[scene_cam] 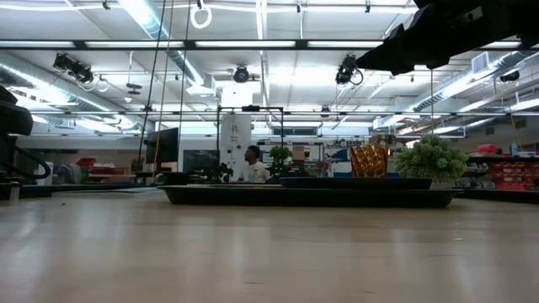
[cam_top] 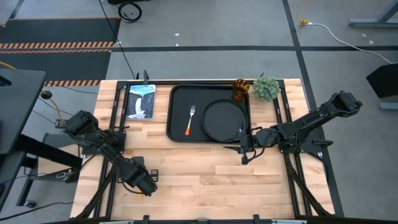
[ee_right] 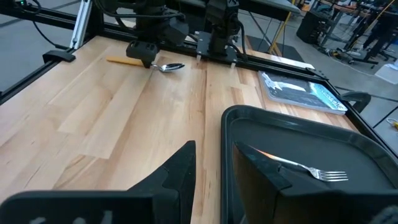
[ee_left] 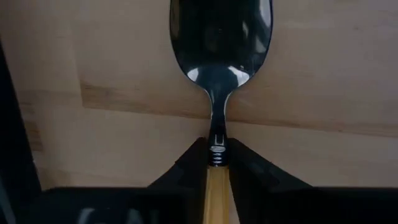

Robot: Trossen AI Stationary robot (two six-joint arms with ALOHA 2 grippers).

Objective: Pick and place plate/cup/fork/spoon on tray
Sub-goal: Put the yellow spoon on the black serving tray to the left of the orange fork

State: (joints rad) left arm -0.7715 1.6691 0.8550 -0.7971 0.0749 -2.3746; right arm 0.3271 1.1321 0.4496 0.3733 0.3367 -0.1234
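Note:
The spoon [ee_left: 219, 50], with a silver bowl and a yellow-orange handle, is at the table's near left, and my left gripper [cam_top: 147, 185] is shut on it. The black tray [cam_top: 178, 106] holds the fork [cam_top: 189, 121] and the round black plate [cam_top: 224, 119]. The amber cup [cam_top: 240, 91] stands at the tray's far right corner. My right gripper [cam_top: 244, 150] is open and empty just off the tray's near right edge. My left gripper pinches the spoon's yellow-orange handle [ee_left: 216, 186] between its two fingers, right behind the silver neck. The fingers come from above and lie across the spoon. In the right wrist view the spoon [ee_right: 169, 66] lies level at the tabletop, its handle end [ee_right: 117, 60] sticking out behind the gripper.
A small green plant [cam_top: 266, 88] stands beside the cup at the far right. A picture book [cam_top: 140, 101] lies left of the tray. Bare wood lies between the two grippers along the table's near side.

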